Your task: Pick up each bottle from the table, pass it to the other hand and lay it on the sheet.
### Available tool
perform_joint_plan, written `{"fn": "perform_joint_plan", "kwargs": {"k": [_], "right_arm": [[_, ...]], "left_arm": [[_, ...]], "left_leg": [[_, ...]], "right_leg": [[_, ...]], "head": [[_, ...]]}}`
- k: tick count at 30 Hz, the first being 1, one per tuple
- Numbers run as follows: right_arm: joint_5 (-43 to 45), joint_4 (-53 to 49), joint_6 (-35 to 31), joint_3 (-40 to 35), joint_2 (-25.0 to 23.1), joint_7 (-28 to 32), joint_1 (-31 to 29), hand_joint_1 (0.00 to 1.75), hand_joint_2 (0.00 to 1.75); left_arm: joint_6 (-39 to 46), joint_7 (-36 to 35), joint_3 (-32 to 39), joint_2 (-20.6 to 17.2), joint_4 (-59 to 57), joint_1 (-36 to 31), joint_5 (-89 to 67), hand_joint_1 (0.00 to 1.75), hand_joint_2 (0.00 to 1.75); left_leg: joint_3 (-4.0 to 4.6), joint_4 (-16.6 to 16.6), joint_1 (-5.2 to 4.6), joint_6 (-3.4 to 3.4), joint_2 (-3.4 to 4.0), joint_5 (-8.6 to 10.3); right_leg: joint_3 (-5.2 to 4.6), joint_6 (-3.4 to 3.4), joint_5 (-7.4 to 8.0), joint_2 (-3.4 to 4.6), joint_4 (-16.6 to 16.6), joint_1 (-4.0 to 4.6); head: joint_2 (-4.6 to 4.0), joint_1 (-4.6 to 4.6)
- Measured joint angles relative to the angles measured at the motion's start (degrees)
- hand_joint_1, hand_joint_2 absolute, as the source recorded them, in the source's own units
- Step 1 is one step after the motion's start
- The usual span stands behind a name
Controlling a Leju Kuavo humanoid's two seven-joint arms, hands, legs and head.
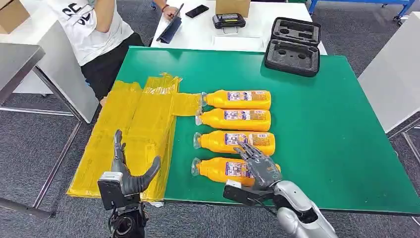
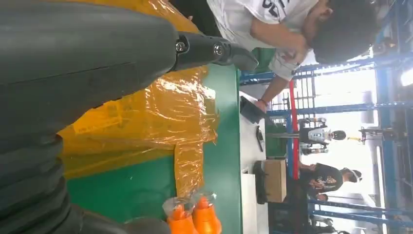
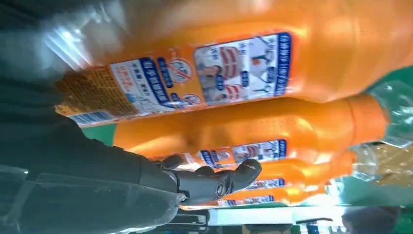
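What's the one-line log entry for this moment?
right robot hand: over nearest bottle, grip unclear | left robot hand: open over yellow sheet | four bottles on table, none on sheet

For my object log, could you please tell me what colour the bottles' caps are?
Clear, see-through caps on the orange bottles; the head view shows them best.
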State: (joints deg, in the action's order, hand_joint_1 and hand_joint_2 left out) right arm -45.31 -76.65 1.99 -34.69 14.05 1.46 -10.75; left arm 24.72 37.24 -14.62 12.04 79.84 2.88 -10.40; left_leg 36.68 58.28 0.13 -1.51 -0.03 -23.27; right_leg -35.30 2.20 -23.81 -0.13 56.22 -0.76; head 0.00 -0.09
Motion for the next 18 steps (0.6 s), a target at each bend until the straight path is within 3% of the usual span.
{"fn": "perform_joint_plan", "kwargs": {"k": [18], "right_arm": [[-4.0, -2.8, 0.1, -0.6, 1.0, -3.2, 2.4, 0.0, 1.75]], "left_arm": [[1.0, -0.8, 0.8, 0.0, 0.0, 0.4, 0.1, 0.0, 1.75]], "left_leg": [[0.0, 0.0, 0.0, 0.0, 0.01, -0.01]], "right_leg": [[-0.01, 0.0, -0.01, 0.0, 0.0, 0.0]], "head": [[0.0, 0.0]]}}
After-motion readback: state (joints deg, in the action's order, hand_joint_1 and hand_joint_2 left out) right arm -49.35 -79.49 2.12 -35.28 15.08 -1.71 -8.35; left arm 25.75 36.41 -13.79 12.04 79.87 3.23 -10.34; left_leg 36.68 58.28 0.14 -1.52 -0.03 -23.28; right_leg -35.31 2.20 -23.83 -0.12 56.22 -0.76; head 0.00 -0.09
